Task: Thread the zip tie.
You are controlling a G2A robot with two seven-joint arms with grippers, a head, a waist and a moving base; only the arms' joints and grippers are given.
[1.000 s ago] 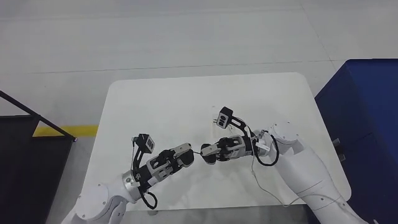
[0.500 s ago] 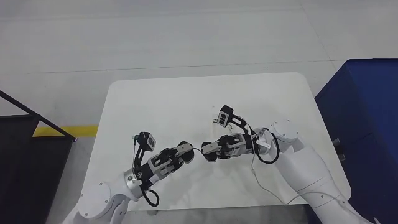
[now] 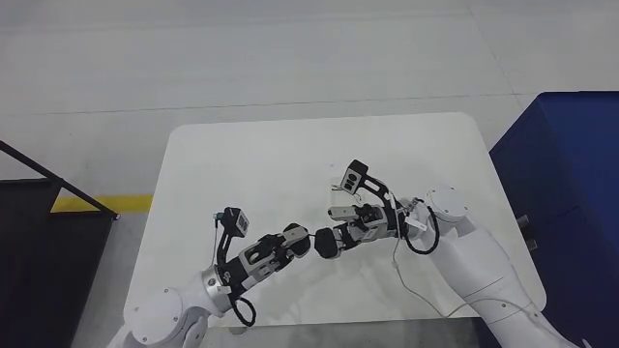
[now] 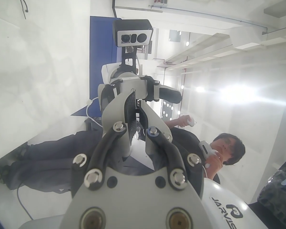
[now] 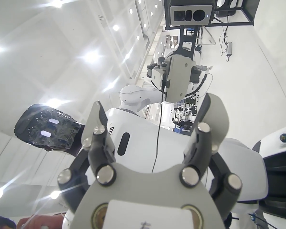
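Closing the gap, the left gripper [image 4: 135,103] pinches the tie [image 5: 158,129]; we find its tail now inside the wide-open, empty right gripper [image 5: 155,103], ready for grasping.

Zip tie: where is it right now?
Right wrist view: the zip tie is a thin black strand held by the shut left gripper, passing between the fingers of the open right gripper, over the table.

Table [image 3: 242,155]: white top, smooth, matt. Zip tie [image 5: 158,129]: thin black plastic. Left gripper [image 4: 136,101]: matt grey plastic, ribbed black inner face, bright metal screws [image 4: 119,126]. Right gripper [image 5: 155,103]: matching matt grey plastic.
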